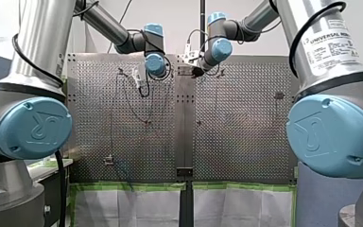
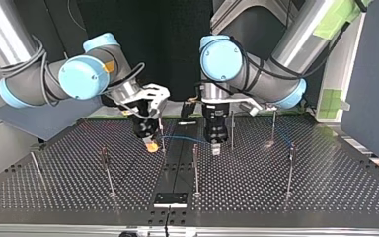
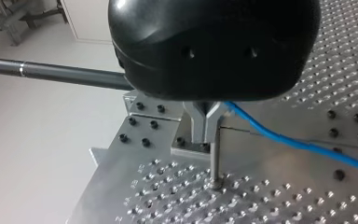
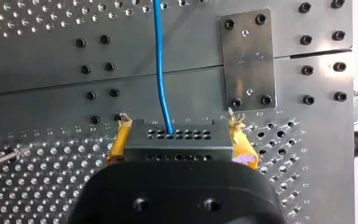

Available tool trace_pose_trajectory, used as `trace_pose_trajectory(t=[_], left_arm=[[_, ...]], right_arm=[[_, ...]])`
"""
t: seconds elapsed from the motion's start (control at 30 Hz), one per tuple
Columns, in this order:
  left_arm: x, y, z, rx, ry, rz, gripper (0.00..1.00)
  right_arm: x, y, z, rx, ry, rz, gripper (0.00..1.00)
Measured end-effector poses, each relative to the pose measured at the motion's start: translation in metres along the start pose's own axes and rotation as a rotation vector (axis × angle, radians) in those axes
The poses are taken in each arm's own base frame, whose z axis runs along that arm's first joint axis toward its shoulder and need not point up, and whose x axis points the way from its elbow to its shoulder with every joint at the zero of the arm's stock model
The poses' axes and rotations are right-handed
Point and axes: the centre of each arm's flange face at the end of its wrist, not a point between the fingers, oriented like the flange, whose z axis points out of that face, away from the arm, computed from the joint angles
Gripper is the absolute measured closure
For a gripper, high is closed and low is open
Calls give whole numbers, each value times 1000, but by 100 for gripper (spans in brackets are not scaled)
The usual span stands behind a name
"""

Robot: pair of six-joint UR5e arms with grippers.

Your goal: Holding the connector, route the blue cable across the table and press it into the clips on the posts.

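In the right wrist view, my right gripper [image 4: 179, 122] is shut on the grey metal connector [image 4: 179, 140], with a yellow pad on each side. The blue cable [image 4: 161, 70] leaves the connector and runs straight ahead over the table. In the top view the blue cable [image 2: 182, 138] spans from my right gripper [image 2: 151, 144] to my left gripper [image 2: 216, 145]. In the left wrist view, my left gripper [image 3: 207, 133] has its metal fingers shut on the blue cable [image 3: 284, 140], directly above a thin post [image 3: 216, 158]. From there the cable trails off to one side.
Several thin posts stand on the perforated table, among them one [image 2: 195, 168] at the middle, one [image 2: 106, 170] to its left and one [image 2: 289, 170] to its right. A black plate [image 2: 170, 199] sits at the near edge. A dark rod [image 3: 65, 73] crosses beside my left gripper.
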Motion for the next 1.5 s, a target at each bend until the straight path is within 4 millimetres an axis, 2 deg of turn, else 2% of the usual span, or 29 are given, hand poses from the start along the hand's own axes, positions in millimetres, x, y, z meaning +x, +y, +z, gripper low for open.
trace_pose_trajectory(t=[0.23,0.47,0.7,0.93,1.23,1.47,1.5], left_arm=[[2,17,23,3,6,9,100],[12,16,44,9,18,15,100],[22,15,68,9,22,17,100],[13,24,90,2,-10,8,100],[9,36,99,2,-19,9,100],[9,37,100,9,-18,9,100],[9,37,100,10,-17,9,93]], right_arm=[[7,5,5,23,12,12,100],[16,9,15,28,34,21,100],[17,26,26,12,37,26,100],[18,45,43,-7,48,27,100],[13,64,67,-23,53,29,100],[19,74,71,-25,66,27,100],[20,75,71,-26,67,27,100]])
